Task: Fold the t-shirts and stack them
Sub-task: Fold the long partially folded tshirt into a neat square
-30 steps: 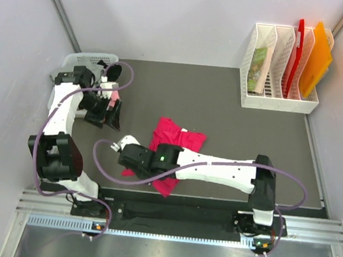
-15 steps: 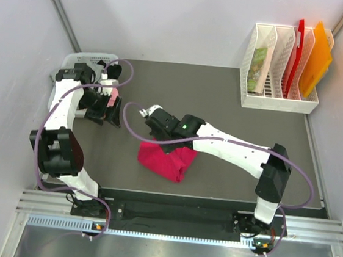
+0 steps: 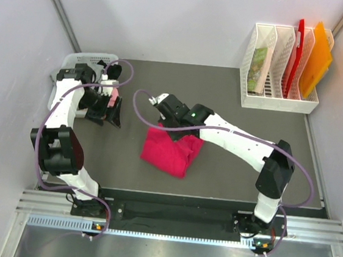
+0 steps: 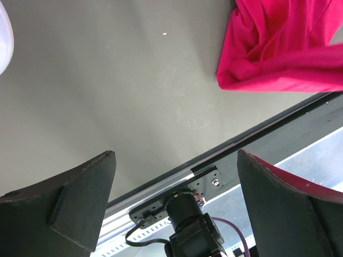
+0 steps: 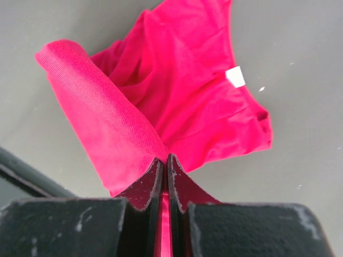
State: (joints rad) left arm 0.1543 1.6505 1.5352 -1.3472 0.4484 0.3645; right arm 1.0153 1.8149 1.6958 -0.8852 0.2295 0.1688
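- My right gripper [image 5: 164, 159] is pinched shut on the red shirt [image 3: 168, 152], holding one edge up mid-table.
- My left gripper [image 4: 176, 155] hangs wide open at 9 o'clock, beside the white basket [image 3: 96, 55].
- A rack [image 3: 278, 104] stands at 2 o'clock.

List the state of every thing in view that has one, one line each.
crimson t-shirt, bunched, one edge pinched up, not yet folded flat.
right gripper, shut on crimson t-shirt.
left gripper, open, empty.
white basket, upright, contents mostly hidden.
red folder, upright in the white rack.
orange folder, upright beside it.
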